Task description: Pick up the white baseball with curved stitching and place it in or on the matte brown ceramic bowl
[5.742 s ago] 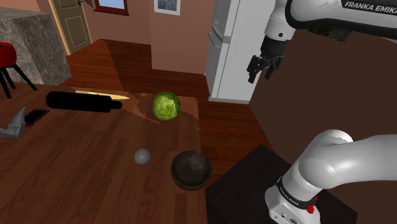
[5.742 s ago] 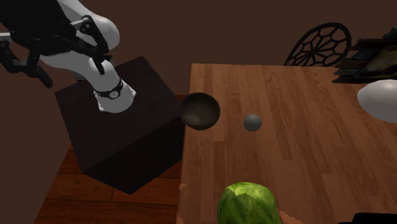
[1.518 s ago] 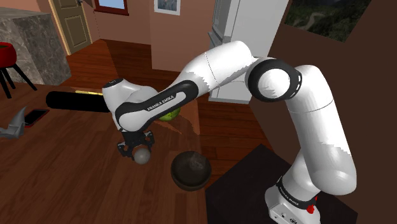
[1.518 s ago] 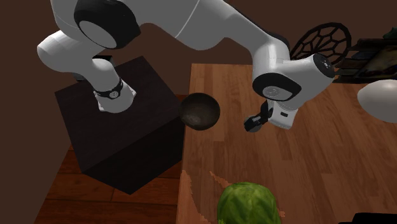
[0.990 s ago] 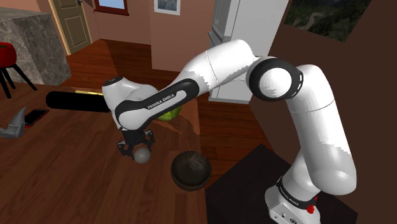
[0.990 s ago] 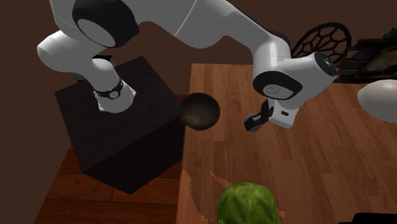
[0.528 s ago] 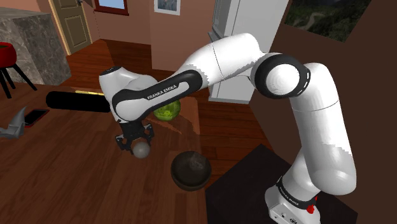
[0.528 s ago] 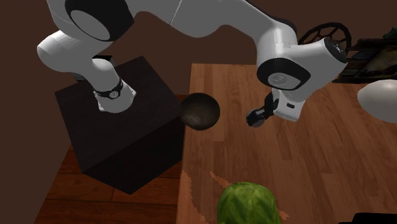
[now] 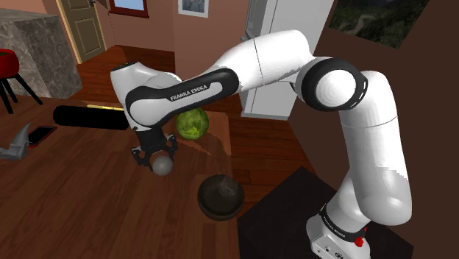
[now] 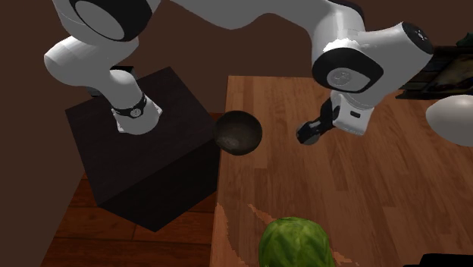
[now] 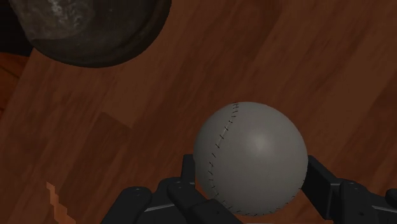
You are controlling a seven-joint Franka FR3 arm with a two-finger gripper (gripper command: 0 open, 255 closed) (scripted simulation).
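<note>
The gripper point(image 9: 157, 159) is clamped on the baseball point(image 11: 250, 158), a grey ball with a curved dark seam. In the wrist view the black fingers point(image 11: 321, 186) press its two flanks, so it sits squarely between them with its underside free. That grip should suit a straight release from above.

Far to the left of the bowl point(image 9: 200, 196) in the shoulder view, a long black cylinder point(image 9: 95, 117) lies on the wooden table point(image 9: 81, 206), well away from the work. Closer to the bowl, also on its left, hangs the held ball. It appears to be lifted clear of the tabletop, high enough, I judge, to pass over the rim. A green leafy head point(image 9: 191, 123) stands beyond the bowl, off the line between ball and bowl, so it should not get in the way.

The bowl itself is dark and matte, mouth up and empty, at the table edge next to the stand point(image 9: 290, 210), which lies just to its right. That puts the bowl within easy reach of the arm. What remains is a short carry across to the bowl, then a lowering and letting go.
</note>
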